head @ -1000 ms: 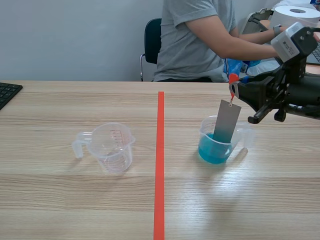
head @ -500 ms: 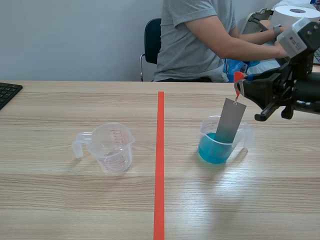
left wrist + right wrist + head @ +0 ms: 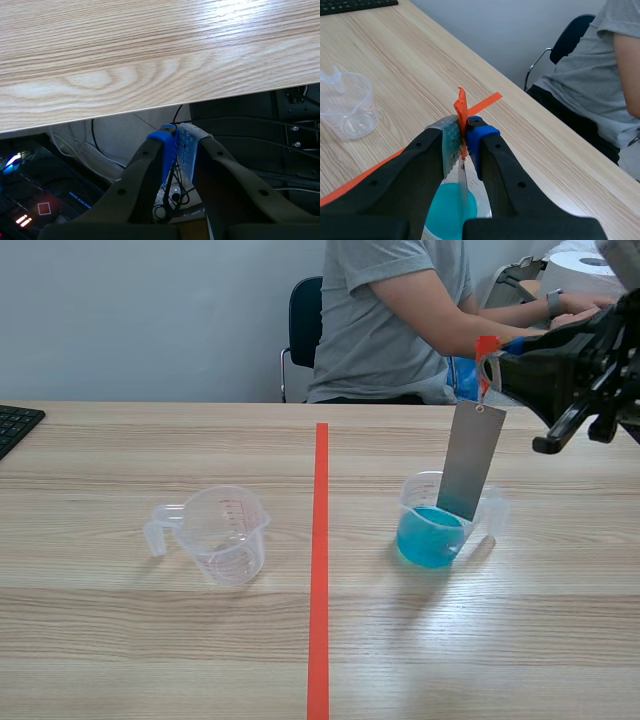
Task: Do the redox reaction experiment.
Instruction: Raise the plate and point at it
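Left tool (image 3: 175,150): closed on nothing, pads pressed together, parked at the near edge of the worktop (image 3: 150,640) (out of the way, I judge, since this step needs only one arm).
Empty cup (image 3: 222,535): clear, with a handle, standing left of the tape line (image 3: 319,570), well apart from the other cup.
Filled cup (image 3: 432,525): clear, right of the line, with blue liquid (image 3: 428,537) in its lower part.
Metal strip (image 3: 470,462): grey and slightly tilted, with its lower end inside the filled cup near the liquid's surface. I cannot tell whether it touches.
Orange tag (image 3: 460,106): fixed to the strip's top, probably so the fingers never pinch the metal itself.
Right tool (image 3: 461,132): clamped on the orange tag above the filled cup, so the strip dangles freely.
Person (image 3: 400,320): seated across the worktop.
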You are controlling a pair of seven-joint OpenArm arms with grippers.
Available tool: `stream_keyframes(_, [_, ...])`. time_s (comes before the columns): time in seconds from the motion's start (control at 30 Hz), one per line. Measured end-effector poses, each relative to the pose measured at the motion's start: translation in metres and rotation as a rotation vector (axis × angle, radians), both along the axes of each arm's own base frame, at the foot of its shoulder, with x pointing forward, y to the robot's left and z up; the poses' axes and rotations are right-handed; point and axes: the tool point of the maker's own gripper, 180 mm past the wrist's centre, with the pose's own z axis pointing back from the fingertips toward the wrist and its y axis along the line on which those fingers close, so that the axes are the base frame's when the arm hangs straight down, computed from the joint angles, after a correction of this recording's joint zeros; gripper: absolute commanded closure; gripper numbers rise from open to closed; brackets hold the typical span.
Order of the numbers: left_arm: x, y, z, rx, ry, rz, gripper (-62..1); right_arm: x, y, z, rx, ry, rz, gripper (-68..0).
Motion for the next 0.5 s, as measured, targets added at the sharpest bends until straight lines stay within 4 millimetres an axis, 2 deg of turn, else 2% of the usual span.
stream_keyframes(0.5, [0.000,0.000,0.000,0.000,0.000,0.000,-3.6,-0.009,0.002,0.054,0.037,-0.053,0.004,-1.7])
